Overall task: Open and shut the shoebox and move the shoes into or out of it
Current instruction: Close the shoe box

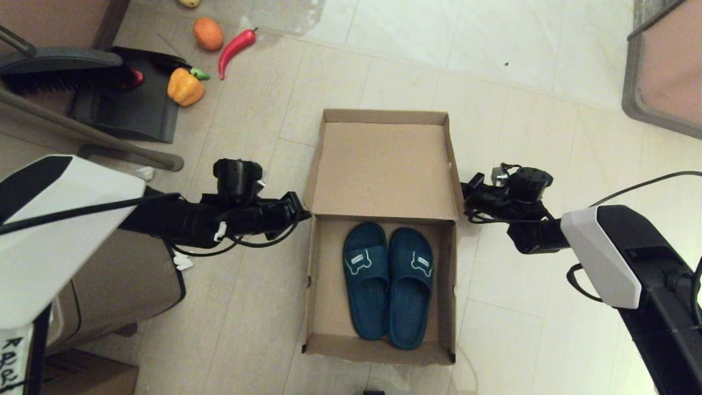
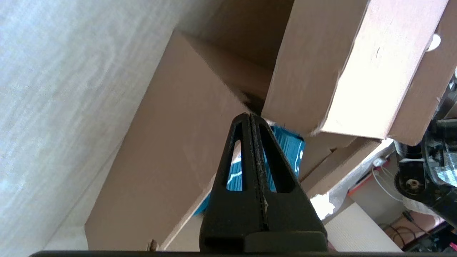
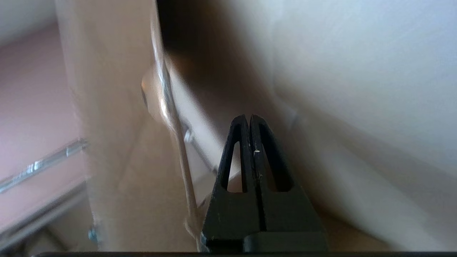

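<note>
The shoebox (image 1: 381,170) sits open on the floor, lid folded back at the far side. Both shoes (image 1: 388,285) lie side by side inside, toes toward the lid. The left gripper (image 1: 303,213) is right at the box's left hinge corner, the right gripper (image 1: 465,202) at the right one. Both are pinched fully together, holding nothing.

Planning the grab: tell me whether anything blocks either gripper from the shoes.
Nothing visible covers the shoes; the shoebox lid is open. Its side walls stand between them and the left gripper and right gripper, both outside.
</note>
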You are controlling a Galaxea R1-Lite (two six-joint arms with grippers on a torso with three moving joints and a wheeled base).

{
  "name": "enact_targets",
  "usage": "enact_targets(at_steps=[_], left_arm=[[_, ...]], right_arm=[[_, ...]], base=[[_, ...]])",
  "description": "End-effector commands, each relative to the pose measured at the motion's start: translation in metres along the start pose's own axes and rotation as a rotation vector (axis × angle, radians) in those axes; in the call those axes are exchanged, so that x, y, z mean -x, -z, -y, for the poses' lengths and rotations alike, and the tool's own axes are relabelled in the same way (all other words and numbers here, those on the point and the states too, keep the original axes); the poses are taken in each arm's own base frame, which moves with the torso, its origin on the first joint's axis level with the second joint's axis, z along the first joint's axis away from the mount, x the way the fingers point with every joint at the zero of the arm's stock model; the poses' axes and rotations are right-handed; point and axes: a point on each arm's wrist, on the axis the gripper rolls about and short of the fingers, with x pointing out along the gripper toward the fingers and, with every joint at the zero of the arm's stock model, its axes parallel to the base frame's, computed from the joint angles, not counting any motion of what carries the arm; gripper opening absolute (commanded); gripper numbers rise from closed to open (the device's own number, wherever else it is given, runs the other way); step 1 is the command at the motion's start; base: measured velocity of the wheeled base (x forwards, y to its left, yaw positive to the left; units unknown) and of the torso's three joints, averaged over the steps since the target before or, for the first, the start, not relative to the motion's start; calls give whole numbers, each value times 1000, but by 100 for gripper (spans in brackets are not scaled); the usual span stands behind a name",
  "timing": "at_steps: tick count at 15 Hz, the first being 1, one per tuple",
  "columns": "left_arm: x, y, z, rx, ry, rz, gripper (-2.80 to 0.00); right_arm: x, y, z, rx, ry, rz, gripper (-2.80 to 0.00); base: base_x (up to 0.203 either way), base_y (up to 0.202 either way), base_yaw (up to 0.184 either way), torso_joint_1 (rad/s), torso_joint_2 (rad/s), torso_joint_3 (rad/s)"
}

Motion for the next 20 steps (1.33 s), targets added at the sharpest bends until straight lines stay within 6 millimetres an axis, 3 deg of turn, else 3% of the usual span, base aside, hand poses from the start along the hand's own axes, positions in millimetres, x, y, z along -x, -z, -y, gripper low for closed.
enact_targets(at_steps=[1, 4, 8, 14, 20], left_arm=[[-1, 4, 3, 1, 6, -11, -280], [-2, 7, 7, -3, 13, -18, -280], [-2, 11, 7, -1, 12, -30, -280], [5, 9, 12, -4, 20, -22, -280], [8, 9, 20, -14, 38, -22, -280]], right_arm=[[-10, 15, 5, -15, -7, -32, -280], [-13, 18, 3, -10, -15, -29, -280], [-8, 8, -7, 3, -33, -27, -280], [5, -7, -31, 11, -197, -167, -280], [9, -10, -40, 24, -238, -238, -280]], base=[[0, 0, 0, 0, 0, 0], [0, 0, 0, 0, 0, 0], [0, 0, 0, 0, 0, 0], [0, 0, 0, 0, 0, 0], [0, 0, 0, 0, 0, 0]])
